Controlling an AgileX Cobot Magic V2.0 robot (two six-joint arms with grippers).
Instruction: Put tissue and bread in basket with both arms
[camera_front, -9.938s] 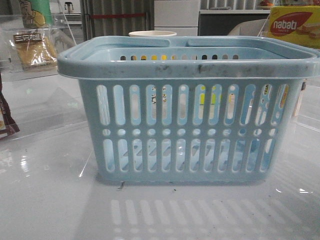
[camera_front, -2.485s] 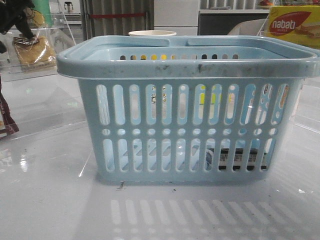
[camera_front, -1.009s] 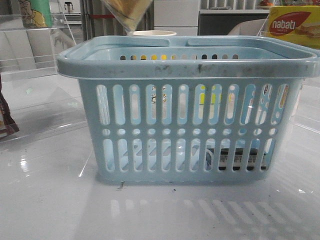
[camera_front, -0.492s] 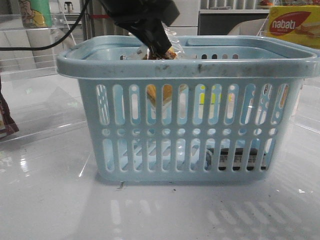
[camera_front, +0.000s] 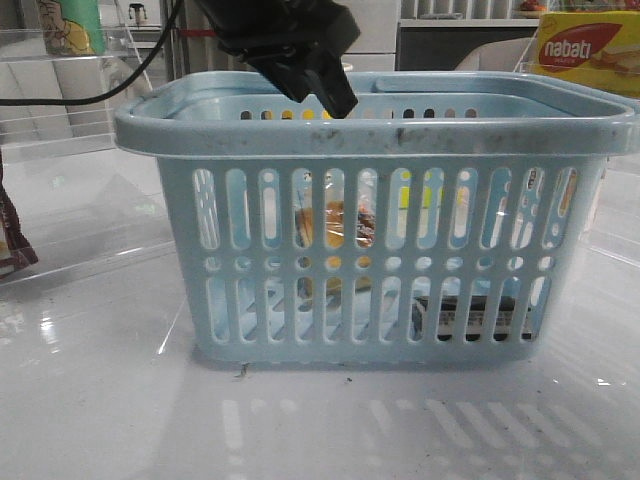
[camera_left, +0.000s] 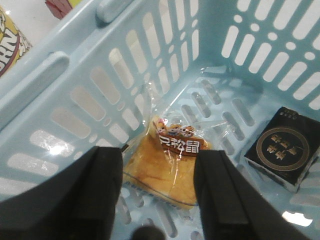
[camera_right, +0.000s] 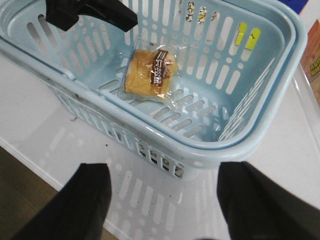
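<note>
**Both items in the basket; only the retreat left**

Bread (camera_left: 167, 162) lying loose on the floor of the basket (camera_front: 380, 135), free of any grip, label up, close to one slotted wall. Tissue (camera_left: 282, 147) on the same floor, near a corner, apart from the bread; dark band visible low through the front slots in the front view.

Left gripper (camera_left: 157, 192) poised directly above the bread inside the rim, jaws spread wide, nothing between them. Right gripper (camera_right: 162, 200) outside the basket over the table (camera_front: 100, 400), jaws likewise spread and empty.

Judged from this layout: placing apparently complete for both things. Remaining, at most: lifting the left arm clear of the rim without snagging the bread's plastic wrap.
</note>
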